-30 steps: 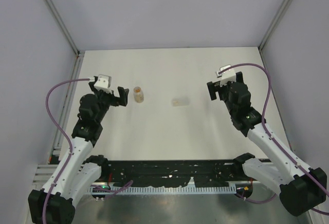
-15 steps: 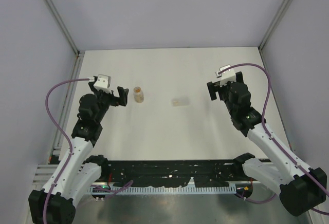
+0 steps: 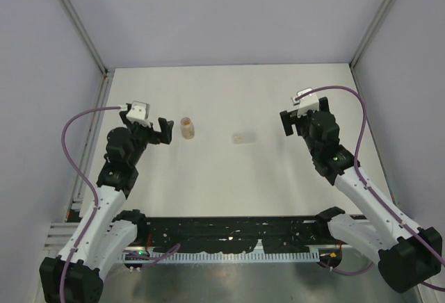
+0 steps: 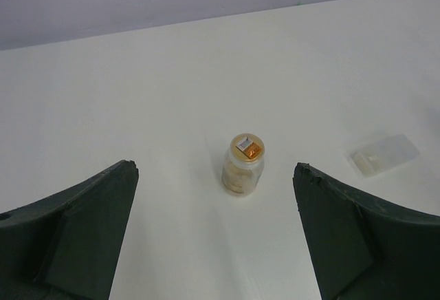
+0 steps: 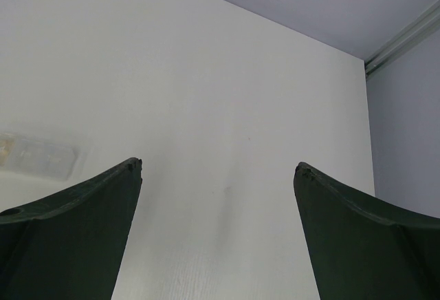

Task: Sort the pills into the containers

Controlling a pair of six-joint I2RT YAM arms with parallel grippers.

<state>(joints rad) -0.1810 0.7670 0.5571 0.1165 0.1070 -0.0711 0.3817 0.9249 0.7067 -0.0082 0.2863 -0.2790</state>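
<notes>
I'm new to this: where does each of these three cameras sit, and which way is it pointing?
Top external: fixed above and behind the arms, looking down on the table; both arms show, left gripper and right gripper open.
Left wrist: on the left arm, facing the upright amber vial; its own fingers frame the view.
Right wrist: on the right arm, facing mostly bare tabletop; its fingers show.
Shared: all three catch the clear vial lying on its side.
</notes>
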